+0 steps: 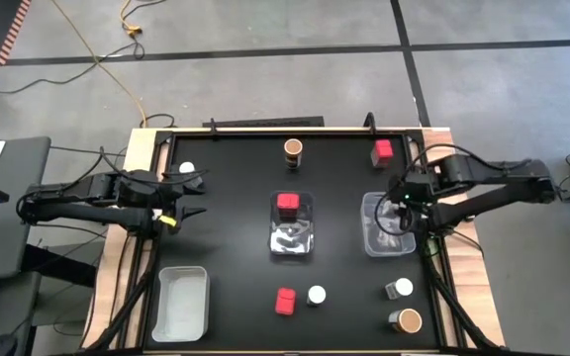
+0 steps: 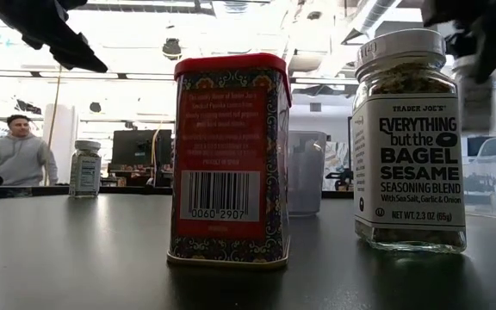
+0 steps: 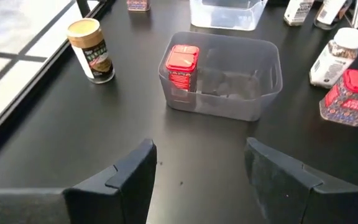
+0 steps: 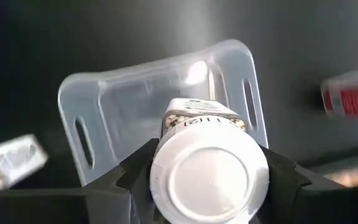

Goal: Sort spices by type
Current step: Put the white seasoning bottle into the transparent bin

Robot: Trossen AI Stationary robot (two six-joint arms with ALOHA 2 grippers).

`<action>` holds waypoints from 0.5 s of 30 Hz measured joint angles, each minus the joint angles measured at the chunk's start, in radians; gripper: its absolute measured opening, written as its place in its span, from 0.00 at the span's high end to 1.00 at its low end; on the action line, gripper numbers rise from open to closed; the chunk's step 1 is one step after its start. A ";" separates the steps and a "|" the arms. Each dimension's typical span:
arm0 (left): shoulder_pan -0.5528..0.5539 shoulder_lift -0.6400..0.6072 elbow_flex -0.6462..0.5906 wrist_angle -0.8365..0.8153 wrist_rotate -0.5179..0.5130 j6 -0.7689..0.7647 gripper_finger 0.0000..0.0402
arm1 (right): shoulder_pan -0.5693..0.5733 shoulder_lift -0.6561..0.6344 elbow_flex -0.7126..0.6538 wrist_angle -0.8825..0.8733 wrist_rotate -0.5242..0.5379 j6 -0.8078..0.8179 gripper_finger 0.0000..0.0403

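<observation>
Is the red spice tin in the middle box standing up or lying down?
Standing up. The red tin sits upright inside the clear middle bin, its square top facing up, against one end wall.

Three clear bins (image 1: 182, 302) on table (image 1: 231, 247); person (image 2: 20, 158) beyond

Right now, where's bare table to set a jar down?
Free: between the left bin and the middle bin; also between the brown jar and the red tin. Crowded: right bin, where the right gripper holds a white-lidded jar.

Grey floor (image 1: 265, 25), bright ceiling lights (image 2: 231, 26)
</observation>
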 joint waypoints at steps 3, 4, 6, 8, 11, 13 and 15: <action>0.000 0.000 0.000 0.000 0.000 0.009 0.43 | -0.010 -0.002 -0.081 0.116 -0.002 -0.063 0.45; 0.000 0.000 0.000 0.000 0.000 0.009 0.43 | -0.019 0.003 -0.101 0.140 -0.005 -0.086 0.45; 0.000 0.000 0.000 0.000 0.000 0.005 0.43 | -0.038 0.017 -0.139 0.168 -0.010 -0.125 0.45; 0.000 0.000 0.000 0.000 0.000 0.001 0.43 | -0.062 0.037 -0.171 0.186 -0.008 -0.159 0.45; 0.000 0.000 0.000 0.000 0.000 0.001 0.43 | -0.103 0.058 -0.210 0.237 -0.026 -0.210 0.45; 0.000 0.000 0.000 0.000 0.000 -0.005 0.43 | -0.134 0.069 -0.230 0.277 -0.059 -0.245 0.45; 0.000 0.000 0.000 0.000 0.000 -0.009 0.43 | -0.163 0.078 -0.248 0.321 -0.077 -0.280 0.45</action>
